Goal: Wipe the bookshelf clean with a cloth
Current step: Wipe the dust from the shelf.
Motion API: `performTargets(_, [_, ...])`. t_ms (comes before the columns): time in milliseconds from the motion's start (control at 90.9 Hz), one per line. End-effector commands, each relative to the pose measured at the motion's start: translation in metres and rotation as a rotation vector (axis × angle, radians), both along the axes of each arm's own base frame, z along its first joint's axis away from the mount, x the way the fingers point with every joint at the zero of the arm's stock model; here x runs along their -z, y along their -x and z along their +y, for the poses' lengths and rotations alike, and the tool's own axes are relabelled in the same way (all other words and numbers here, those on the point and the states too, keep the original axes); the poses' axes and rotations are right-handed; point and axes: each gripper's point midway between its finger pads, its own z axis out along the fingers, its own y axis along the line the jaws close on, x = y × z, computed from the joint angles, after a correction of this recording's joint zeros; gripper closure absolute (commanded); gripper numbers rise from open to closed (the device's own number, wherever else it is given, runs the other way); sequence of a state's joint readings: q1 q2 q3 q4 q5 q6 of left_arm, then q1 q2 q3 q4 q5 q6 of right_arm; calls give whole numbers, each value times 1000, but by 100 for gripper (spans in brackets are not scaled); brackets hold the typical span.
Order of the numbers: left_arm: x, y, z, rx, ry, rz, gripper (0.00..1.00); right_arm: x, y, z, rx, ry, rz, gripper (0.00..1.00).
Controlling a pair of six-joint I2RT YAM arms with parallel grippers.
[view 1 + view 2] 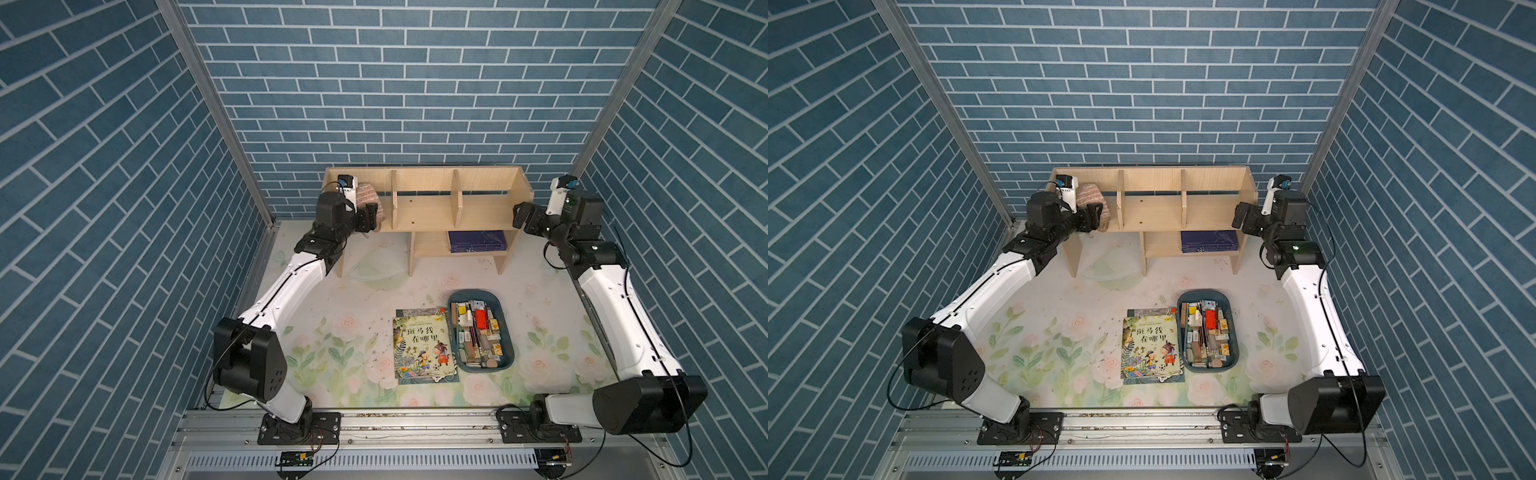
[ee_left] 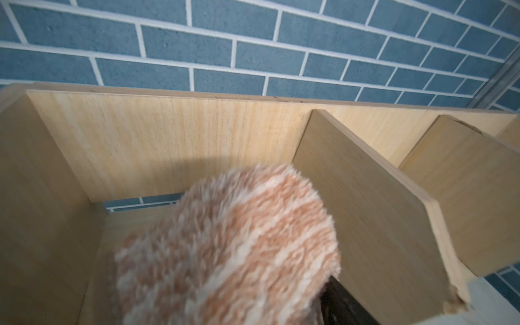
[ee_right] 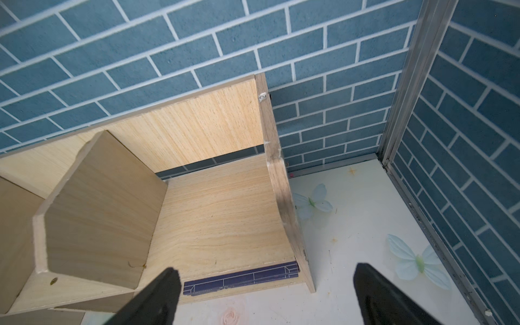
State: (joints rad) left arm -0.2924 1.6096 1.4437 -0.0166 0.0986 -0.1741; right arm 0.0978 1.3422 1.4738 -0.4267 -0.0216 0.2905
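Two risks stand out. First, the cloth (image 1: 369, 198) sits bunched in the leftmost upper compartment of the bookshelf (image 1: 424, 183), close to its front edge. If the left gripper (image 1: 370, 219) has no firm hold, the cloth could slump off the board onto the table, and the middle and right compartments would go unwiped. Second, a sideways stroke would run into the nearer divider (image 2: 365, 208), which stands just beside the cloth. Pushing on could shove the light shelf unit along the table.

The left gripper is at the cloth's near side, but the striped pile covers the lower middle of the left wrist view (only one dark finger (image 2: 340, 301) peeks out beneath it). Whether the jaws clamp the cloth or stand apart cannot be told. The right gripper (image 3: 267, 277) is spread wide and empty, hovering off the shelf's right end panel (image 3: 282, 197) and touching nothing. If it drifted inward, it might knock that panel.
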Motion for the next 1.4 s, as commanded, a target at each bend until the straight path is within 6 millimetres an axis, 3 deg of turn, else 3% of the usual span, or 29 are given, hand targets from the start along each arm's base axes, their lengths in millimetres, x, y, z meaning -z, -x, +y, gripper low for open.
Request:
performTargets(0, [-22, -5, 10, -48, 17, -23, 2, -2, 9, -12, 43, 44, 45, 0])
performTargets(209, [-41, 6, 23, -102, 30, -57, 0, -10, 14, -9, 13, 29, 17, 0])
performTargets(330, [-50, 12, 26, -117, 51, -59, 3, -3, 16, -6, 3, 3, 26, 0])
performTargets(451, [-30, 18, 24, -101, 36, 10, 11, 7, 18, -5, 3, -11, 38, 0])
performTargets(583, [-11, 29, 23, -80, 13, 56, 12, 15, 15, -3, -1, -21, 43, 0])
performTargets(836, [10, 42, 24, -68, 7, 85, 26, 22, -13, -6, 17, 12, 36, 1])
performTargets(1023, [4, 30, 16, -48, 41, 56, 44, 31, -38, -12, 25, 103, 14, 1])
performTargets(1210, [-13, 9, 6, -32, 73, 8, 53, 43, -54, -4, -34, 141, -48, 3])
performTargets(1386, [-14, -7, -2, -18, 90, -12, 63, 54, -68, 0, -58, 152, -59, 7])
